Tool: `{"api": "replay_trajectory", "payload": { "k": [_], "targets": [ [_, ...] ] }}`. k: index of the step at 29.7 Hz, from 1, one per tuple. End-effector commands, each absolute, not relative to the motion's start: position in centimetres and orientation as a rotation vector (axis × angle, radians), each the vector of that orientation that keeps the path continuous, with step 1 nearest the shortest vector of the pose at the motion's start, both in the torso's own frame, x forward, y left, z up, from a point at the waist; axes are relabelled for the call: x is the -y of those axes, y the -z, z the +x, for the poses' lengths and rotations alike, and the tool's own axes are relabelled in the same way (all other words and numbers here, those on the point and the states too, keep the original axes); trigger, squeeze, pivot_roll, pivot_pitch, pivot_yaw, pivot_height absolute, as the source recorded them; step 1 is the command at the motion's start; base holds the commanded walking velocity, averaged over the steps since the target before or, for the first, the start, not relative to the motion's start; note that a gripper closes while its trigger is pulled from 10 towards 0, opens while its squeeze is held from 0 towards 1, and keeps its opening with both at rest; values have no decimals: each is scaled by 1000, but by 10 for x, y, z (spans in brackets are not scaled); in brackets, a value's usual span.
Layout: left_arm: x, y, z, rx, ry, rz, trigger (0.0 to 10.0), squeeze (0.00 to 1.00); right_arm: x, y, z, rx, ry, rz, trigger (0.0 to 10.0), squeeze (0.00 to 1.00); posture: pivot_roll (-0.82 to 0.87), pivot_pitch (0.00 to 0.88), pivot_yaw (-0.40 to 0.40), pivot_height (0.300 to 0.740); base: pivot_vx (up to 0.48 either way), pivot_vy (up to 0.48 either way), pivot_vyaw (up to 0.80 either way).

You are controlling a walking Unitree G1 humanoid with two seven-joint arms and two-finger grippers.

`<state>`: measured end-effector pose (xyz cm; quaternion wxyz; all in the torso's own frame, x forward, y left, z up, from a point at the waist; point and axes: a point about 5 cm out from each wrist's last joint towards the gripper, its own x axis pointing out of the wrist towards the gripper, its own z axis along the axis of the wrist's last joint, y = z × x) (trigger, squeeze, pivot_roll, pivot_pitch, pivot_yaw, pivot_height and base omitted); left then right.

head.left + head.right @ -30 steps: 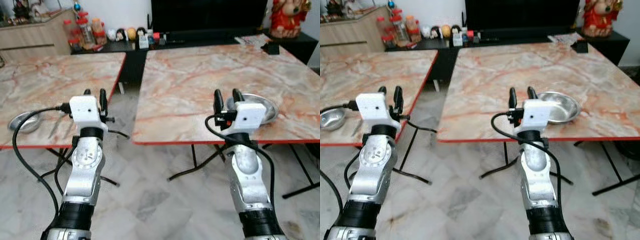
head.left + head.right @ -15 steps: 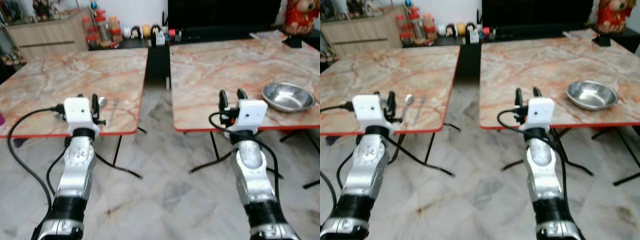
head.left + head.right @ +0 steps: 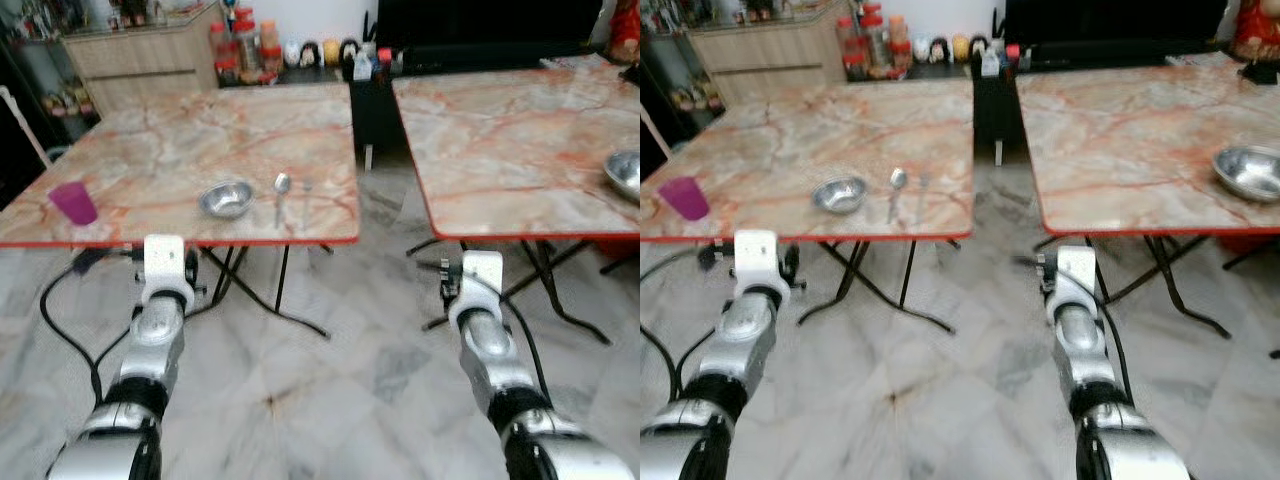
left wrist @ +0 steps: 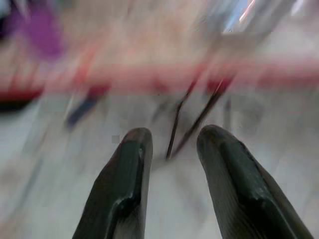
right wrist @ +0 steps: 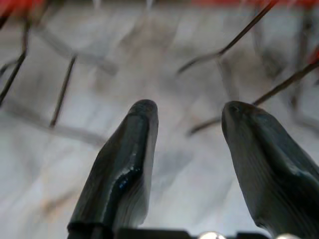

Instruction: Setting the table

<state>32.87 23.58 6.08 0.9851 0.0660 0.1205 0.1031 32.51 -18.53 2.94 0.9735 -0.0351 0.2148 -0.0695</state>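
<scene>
My left gripper (image 4: pixel 169 149) and right gripper (image 5: pixel 187 129) hang spread and empty above the floor; on the left table (image 3: pixel 150 150) sits a small steel bowl (image 3: pixel 226 198), likely light, rigid and slippery, best pinched at its rim.

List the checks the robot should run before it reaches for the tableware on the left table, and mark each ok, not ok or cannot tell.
1. Left pincer open, holding nothing: ok.
2. Right pincer open, holding nothing: ok.
3. Bowl, spoon and purple cup in sight on the left table: ok.
4. Pincers raised to the tabletop: not ok, both are below its edge.
5. Fork beside the spoon: cannot tell, too blurred.
</scene>
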Motion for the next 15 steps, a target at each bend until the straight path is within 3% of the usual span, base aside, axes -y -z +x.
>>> {"api": "replay_trajectory", "payload": {
  "k": [1, 9, 15],
  "targets": [
    [-233, -48, 324, -310, -204, 127, 10000, 0, 188, -21, 319, -495, 141, -82, 10000, 0, -40, 0, 46, 740, 0, 0, 0],
    [-213, 9, 285, -592, -143, 79, 10000, 0, 180, 26, 277, -760, 138, 10, 10000, 0, -31, 0, 52, 740, 0, 0, 0],
    [-205, 24, 272, -670, -124, 83, 10000, 0, 175, 44, 256, -894, 51, -103, 10000, 0, -49, 0, 58, 740, 0, 0, 0]
  ]
}}
